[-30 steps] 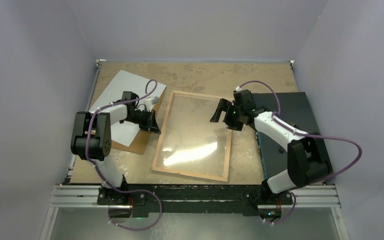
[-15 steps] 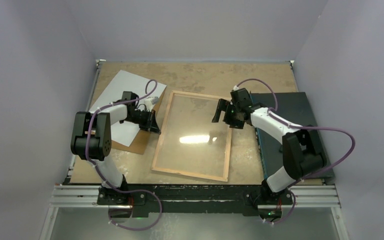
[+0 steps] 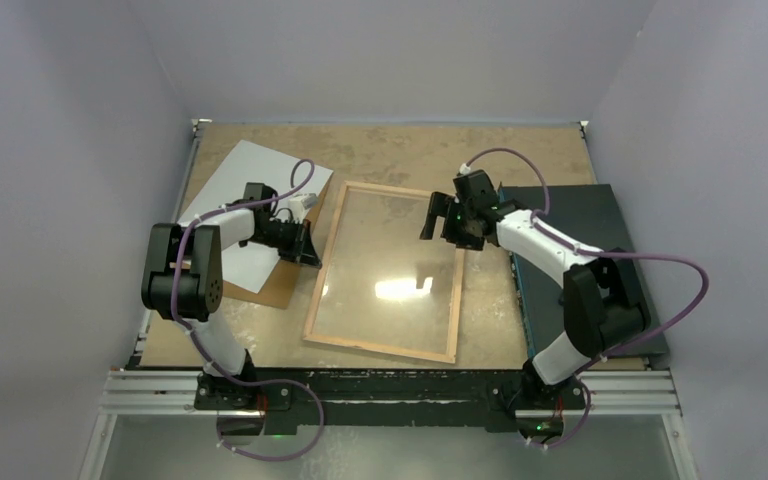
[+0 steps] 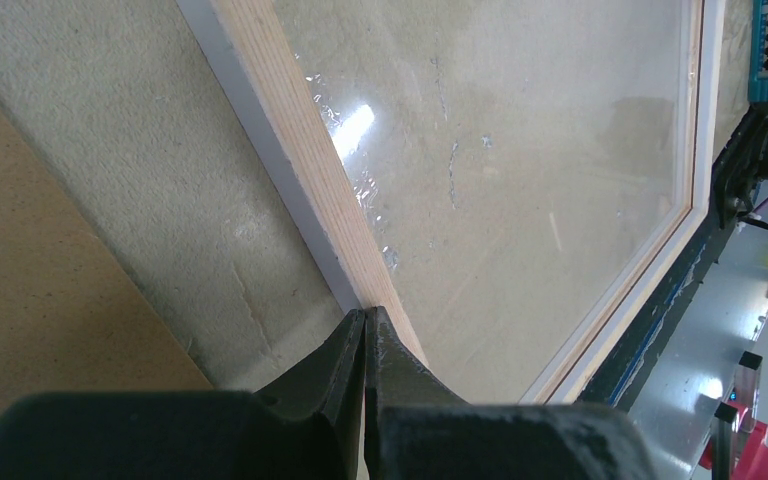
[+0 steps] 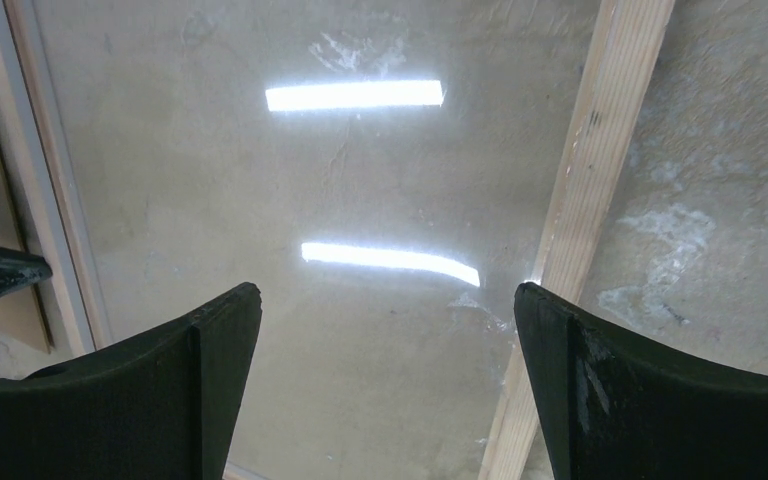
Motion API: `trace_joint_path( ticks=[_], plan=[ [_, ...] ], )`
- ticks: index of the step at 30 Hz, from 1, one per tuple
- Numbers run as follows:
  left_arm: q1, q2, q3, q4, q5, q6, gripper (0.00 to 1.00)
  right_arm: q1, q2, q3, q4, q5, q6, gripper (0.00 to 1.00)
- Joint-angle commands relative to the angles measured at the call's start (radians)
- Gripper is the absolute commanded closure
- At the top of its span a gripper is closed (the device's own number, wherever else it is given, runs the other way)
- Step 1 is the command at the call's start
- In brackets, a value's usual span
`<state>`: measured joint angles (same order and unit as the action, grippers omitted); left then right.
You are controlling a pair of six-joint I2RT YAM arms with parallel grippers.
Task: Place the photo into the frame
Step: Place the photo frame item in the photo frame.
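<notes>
The right gripper point(image 3: 438, 218), spread wide, has slid farther up over the single thin wooden rectangular frame point(image 3: 381, 349) lying mid-table, while the left gripper point(image 3: 310, 252), pinched shut, touches its left rail beside the single white-backed paper photo point(image 3: 241, 178).

Photo and frame lie flat and apart, the frame still empty of the print.

The photo point(image 3: 245, 165) is a large rectangular sheet showing only plain white, probably its back, though no printed side is in view to confirm it. It rests on the brown backing board point(image 3: 285, 285), skewed so that one corner overhangs the board's far-left side. The frame point(image 3: 380, 348) lies just to the right of the board, wood side up, its long rails turned slightly clockwise. The left wrist view shows a pale wood rail point(image 4: 300, 150) with a white outer edge. Its opening holds a clear pane point(image 3: 390, 250) carrying a bright glare patch.
</notes>
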<state>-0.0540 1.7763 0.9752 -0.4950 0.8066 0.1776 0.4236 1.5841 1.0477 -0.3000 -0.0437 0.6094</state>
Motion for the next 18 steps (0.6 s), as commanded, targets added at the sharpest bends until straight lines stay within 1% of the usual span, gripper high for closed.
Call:
trace_joint_path(
  ticks=[1,3,5,6,7,8,12,16,18],
  plan=[
    [0.008,-0.008,0.017,-0.017,0.006,0.043,1.00,0.001,0.013,0.064,-0.016,0.105,-0.041,0.03],
    [0.018,-0.008,0.031,-0.030,0.011,0.047,1.00,0.001,0.018,0.049,-0.003,0.109,-0.047,0.10],
    [0.029,-0.009,0.049,-0.048,0.017,0.055,1.00,0.010,0.018,0.026,0.011,0.090,-0.048,0.22],
    [0.035,-0.011,0.055,-0.063,0.020,0.060,1.00,0.017,0.012,0.011,0.020,0.082,-0.042,0.31],
    [0.038,-0.010,0.063,-0.074,0.022,0.067,1.00,0.027,0.004,-0.008,0.030,0.074,-0.036,0.35],
    [0.041,-0.011,0.067,-0.081,0.021,0.075,1.00,0.035,-0.007,-0.026,0.031,0.066,-0.024,0.38],
    [0.050,-0.008,0.080,-0.105,0.023,0.099,1.00,0.095,-0.074,-0.091,0.006,0.074,0.019,0.40],
    [0.053,-0.001,0.096,-0.132,0.030,0.121,1.00,0.158,-0.144,-0.145,-0.045,0.095,0.073,0.37],
    [0.052,-0.001,0.101,-0.142,0.030,0.130,1.00,0.177,-0.189,-0.190,-0.057,0.082,0.111,0.40]
  ],
)
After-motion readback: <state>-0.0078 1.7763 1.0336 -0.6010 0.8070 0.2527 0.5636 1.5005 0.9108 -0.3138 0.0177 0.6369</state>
